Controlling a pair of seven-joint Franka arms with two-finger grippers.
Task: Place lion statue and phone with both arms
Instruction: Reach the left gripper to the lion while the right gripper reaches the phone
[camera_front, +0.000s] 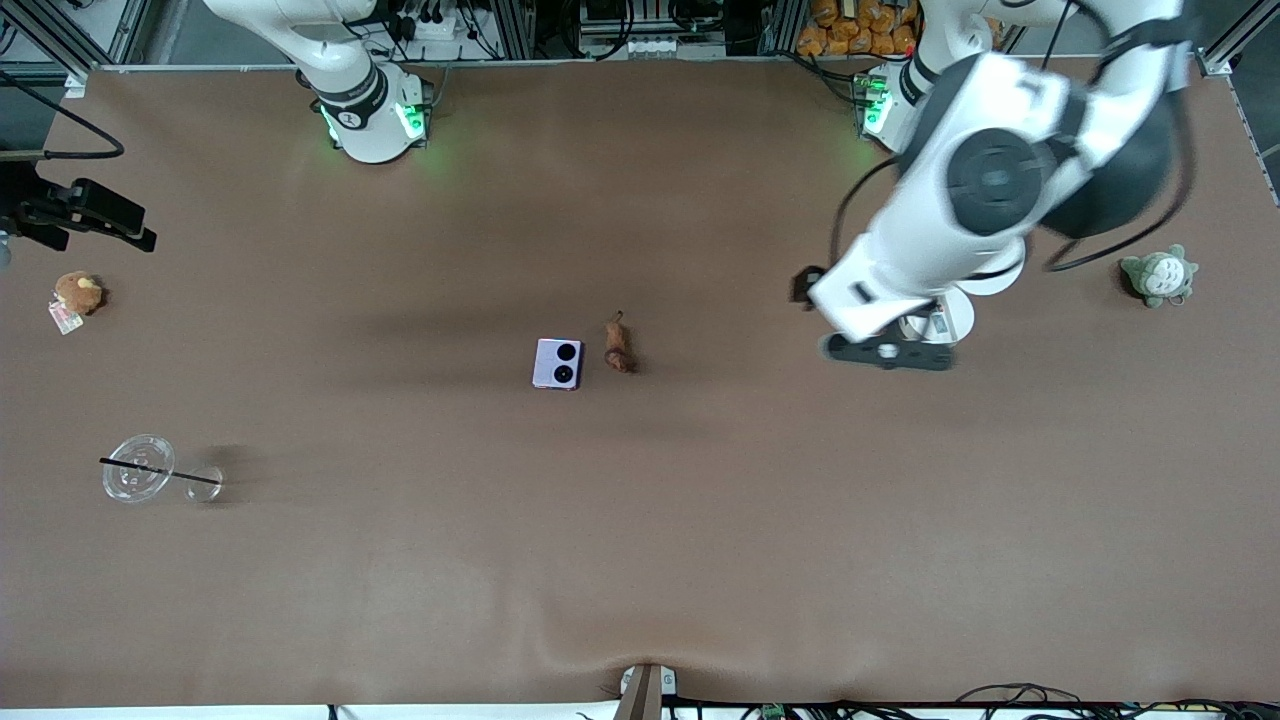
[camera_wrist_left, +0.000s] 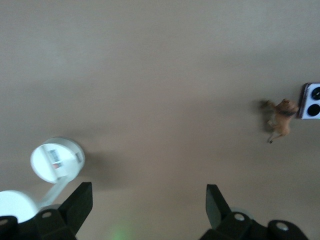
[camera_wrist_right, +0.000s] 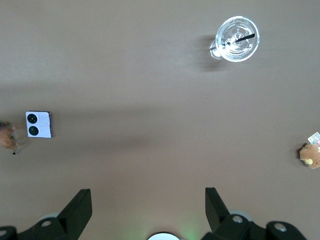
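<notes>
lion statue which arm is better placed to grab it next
Left, probably. The left gripper, open, hangs over the table toward the lion statue side of the phone. The right gripper, also open, is at the left edge of the front view.

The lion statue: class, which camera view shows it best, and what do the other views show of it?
The left wrist view shows the lion statue best: largest, with legs, head and tail distinct, beside the phone. The front view shows it whole but tiny. The right wrist view catches only part of it at the picture's edge.
</notes>
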